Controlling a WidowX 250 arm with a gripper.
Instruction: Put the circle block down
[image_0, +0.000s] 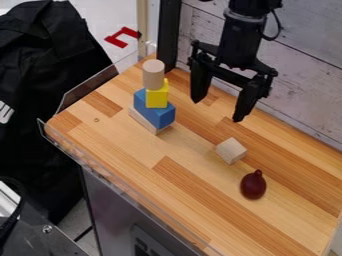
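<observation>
1. Atop the little stack, the round wooden block (153, 74) rests on the yellow block (157, 97), beside the gripper (217, 110) but apart from it.
2. Over the counter (127, 135), the gripper hangs with its fingers spread wide.
3. From here, the blue block (153, 111) hides much of the pale piece (143, 121) underneath; the arm's upper part is cut off.

Bright, diffuse light on wooden counter (120, 135), faint soft shadows beside pale cube (231, 151), black cloth (47, 75) very dark
</observation>
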